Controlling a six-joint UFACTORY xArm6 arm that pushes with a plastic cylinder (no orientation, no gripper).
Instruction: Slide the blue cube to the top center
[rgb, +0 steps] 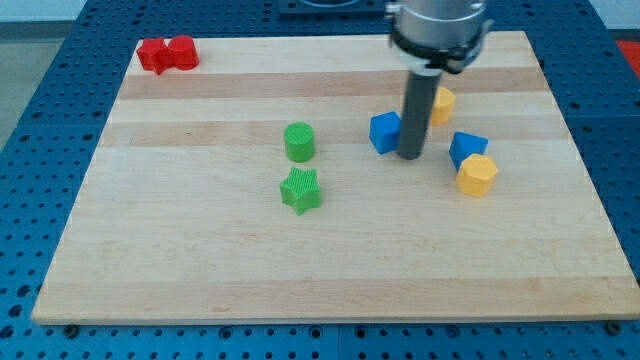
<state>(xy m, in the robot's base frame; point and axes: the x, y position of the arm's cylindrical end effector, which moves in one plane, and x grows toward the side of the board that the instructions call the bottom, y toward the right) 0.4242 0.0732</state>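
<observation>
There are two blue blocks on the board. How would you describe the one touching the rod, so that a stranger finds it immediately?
Start at the wooden board and find the dark rod standing right of its centre. The blue cube sits against my tip on the view's left side. The other blue block lies further to the view's right, touching a yellow block.

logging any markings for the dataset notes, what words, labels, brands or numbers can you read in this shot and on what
None: no readable text, label, brand, number or sign shows in this view.
The wooden board is bare wood grain.
The blocks carry no markings: blue cube, second blue block, two yellow blocks, green cylinder, green star, two red blocks.
The dark rod is plain; my tip sits just to the view's right of the blue cube.
</observation>
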